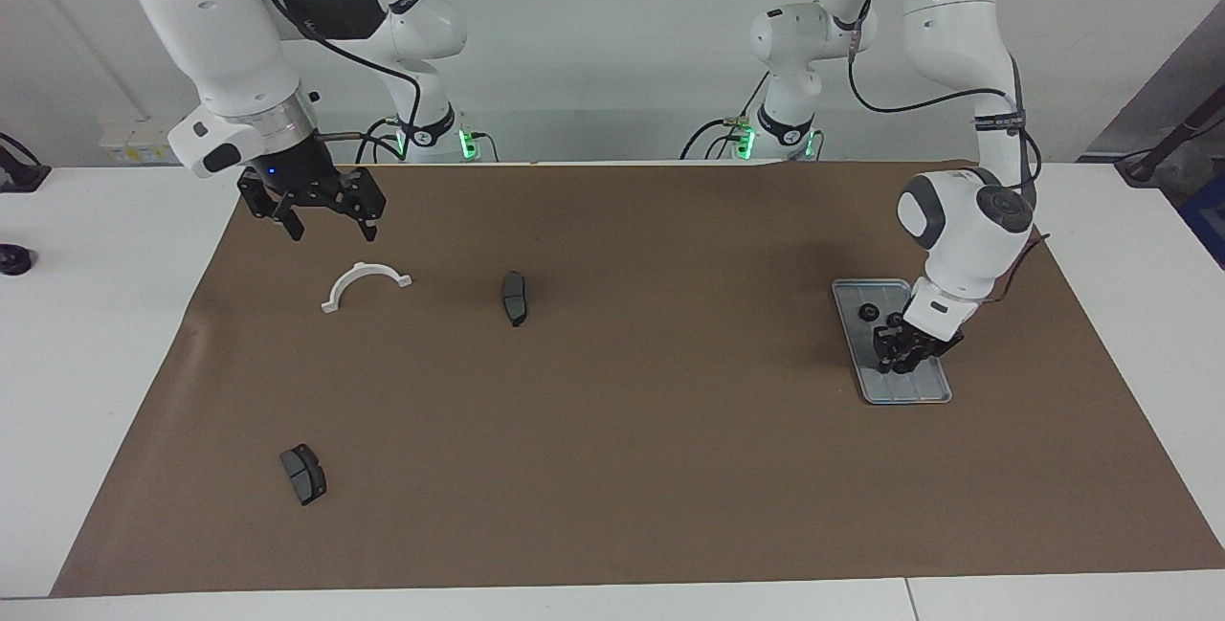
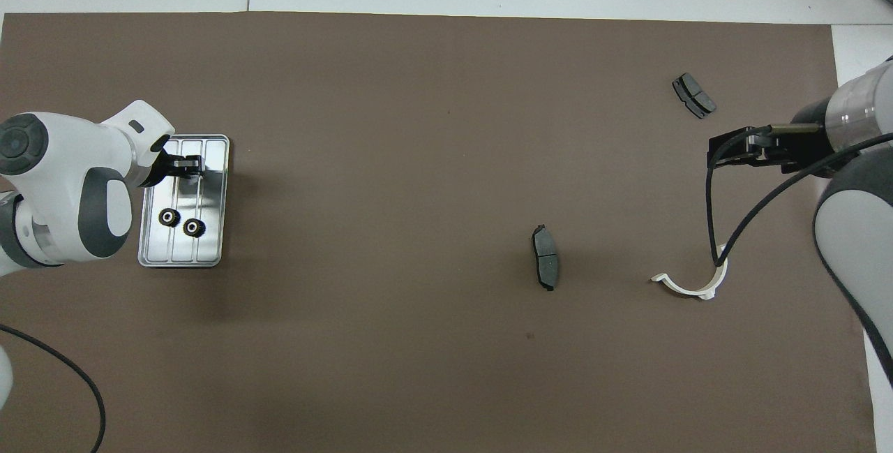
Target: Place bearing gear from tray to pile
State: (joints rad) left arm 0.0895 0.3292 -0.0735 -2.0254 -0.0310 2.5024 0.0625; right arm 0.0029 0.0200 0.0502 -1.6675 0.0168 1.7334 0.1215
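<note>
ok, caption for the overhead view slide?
Left tool down in the metal tray, two gears beside it; right tool waits, open, over the mat.
</note>
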